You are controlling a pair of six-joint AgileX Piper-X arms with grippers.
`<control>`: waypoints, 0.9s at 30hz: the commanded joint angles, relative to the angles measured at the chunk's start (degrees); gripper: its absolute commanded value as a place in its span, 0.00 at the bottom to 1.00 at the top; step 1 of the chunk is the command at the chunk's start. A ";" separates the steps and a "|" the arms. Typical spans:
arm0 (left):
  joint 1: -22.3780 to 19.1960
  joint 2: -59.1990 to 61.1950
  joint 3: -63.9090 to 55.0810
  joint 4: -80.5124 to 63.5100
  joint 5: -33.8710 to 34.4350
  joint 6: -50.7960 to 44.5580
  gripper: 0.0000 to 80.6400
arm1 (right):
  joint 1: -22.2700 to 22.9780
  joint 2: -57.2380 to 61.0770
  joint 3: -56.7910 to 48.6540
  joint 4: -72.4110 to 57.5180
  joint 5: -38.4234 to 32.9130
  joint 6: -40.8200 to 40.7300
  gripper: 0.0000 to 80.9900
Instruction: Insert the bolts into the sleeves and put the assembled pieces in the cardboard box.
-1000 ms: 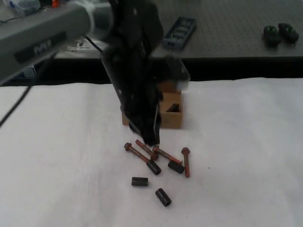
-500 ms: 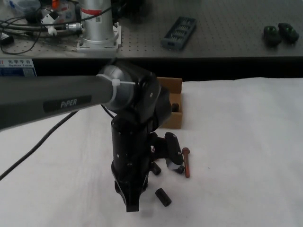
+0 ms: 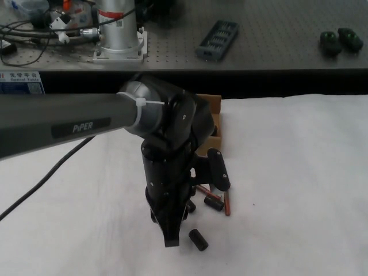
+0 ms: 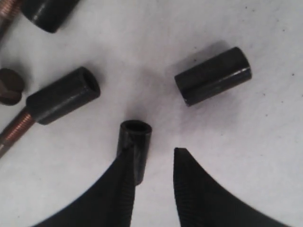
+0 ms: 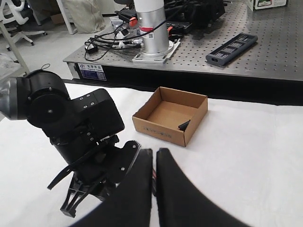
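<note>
My left gripper (image 4: 151, 151) is open, low over the white cloth, with a small black sleeve (image 4: 135, 144) lying between its fingers and touching one of them. Another loose sleeve (image 4: 213, 75) lies just beyond. A third sleeve (image 4: 64, 94) has a copper bolt (image 4: 14, 130) in it. In the high view the left gripper (image 3: 171, 234) points down among the parts, beside a loose sleeve (image 3: 198, 240) and a bolt (image 3: 226, 202). My right gripper (image 5: 154, 184) is shut with nothing in it, held above the cloth facing the cardboard box (image 5: 163, 130).
The cardboard box (image 3: 215, 106) sits behind the left arm, with a small dark piece (image 5: 183, 125) inside it. Beyond the cloth's far edge is a perforated bench with a dark tray (image 3: 217, 39), cables and a metal post (image 3: 118, 26). Bare cloth lies to the right.
The left arm has dropped from near the box down to the parts close to the front, then shifted slightly right. One loose sleeve is now hidden under it in the high view.
</note>
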 commanded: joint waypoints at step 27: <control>0.45 -0.96 6.79 -4.55 -1.25 7.80 0.32 | -0.28 -0.40 -0.36 -0.19 -0.31 0.03 0.03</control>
